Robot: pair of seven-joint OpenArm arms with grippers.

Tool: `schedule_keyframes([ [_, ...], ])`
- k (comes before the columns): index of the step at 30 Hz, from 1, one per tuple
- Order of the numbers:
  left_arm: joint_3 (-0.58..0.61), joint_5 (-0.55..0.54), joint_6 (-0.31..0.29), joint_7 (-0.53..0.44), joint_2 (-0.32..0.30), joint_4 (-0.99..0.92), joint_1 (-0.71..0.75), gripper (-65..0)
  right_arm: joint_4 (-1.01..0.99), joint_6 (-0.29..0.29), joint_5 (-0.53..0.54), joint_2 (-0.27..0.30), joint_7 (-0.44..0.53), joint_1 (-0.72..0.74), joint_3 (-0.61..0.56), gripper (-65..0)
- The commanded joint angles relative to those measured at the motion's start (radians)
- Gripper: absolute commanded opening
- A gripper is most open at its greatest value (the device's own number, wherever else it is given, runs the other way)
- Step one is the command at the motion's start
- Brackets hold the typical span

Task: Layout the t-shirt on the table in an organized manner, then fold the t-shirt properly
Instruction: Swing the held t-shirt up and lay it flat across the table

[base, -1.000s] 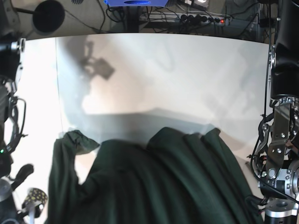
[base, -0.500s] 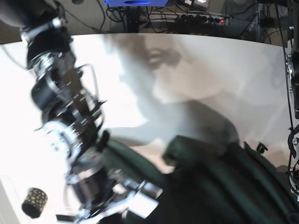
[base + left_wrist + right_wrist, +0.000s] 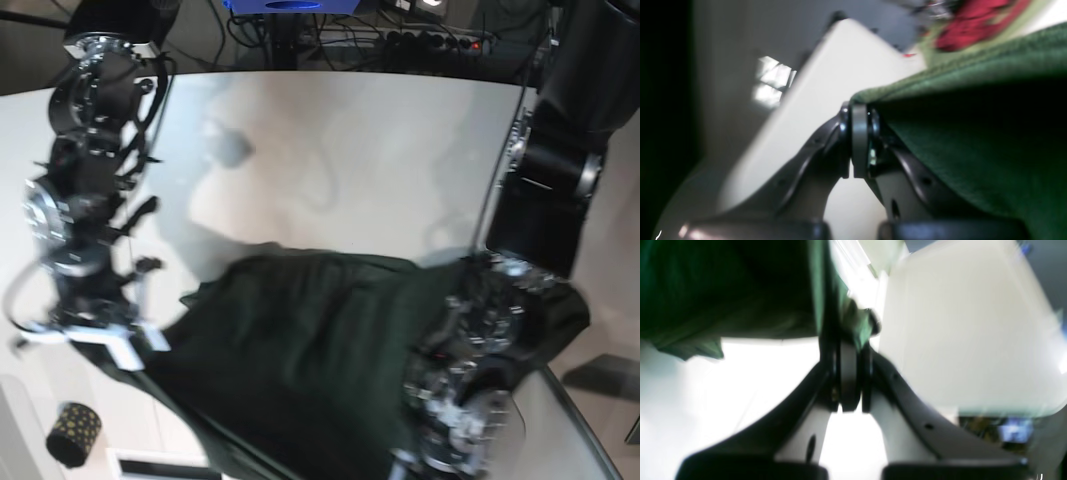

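Both grippers are pinching the t-shirt (image 3: 300, 340): left gripper (image 3: 860, 140) and right gripper (image 3: 848, 373) clamping opposite edges, garment stretching crosswise between them above the table (image 3: 350, 150).

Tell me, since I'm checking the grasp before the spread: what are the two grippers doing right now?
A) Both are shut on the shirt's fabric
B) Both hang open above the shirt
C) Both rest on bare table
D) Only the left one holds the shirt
A: in each wrist view the left gripper and right gripper have their jaws closed with the green t-shirt pinched at the tips.
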Motion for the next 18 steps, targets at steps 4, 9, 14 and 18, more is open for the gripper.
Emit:
schedule_keyframes([
  [4,0.094,0.024,0.175,-0.166,0.120,-0.271,-0.045,-65.0,-0.044,-0.027,0.083,0.007,-0.011,-0.043,0.200,-64.4],
  [9,0.188,0.016,0.290,-0.300,0.277,-0.690,-0.120,-65.0,-0.171,-0.027,0.108,0.027,-0.011,-0.055,0.261,-64.4],
  [14,0.191,0.012,0.302,-0.458,0.342,-0.951,-0.160,-43.1,-0.265,-0.027,0.103,0.027,-0.011,-0.021,0.263,-64.4],
  [18,0.191,0.012,0.371,-0.470,0.342,-0.948,-0.154,-42.0,-0.296,-0.027,0.100,0.027,-0.011,0.033,0.258,-64.4],
])
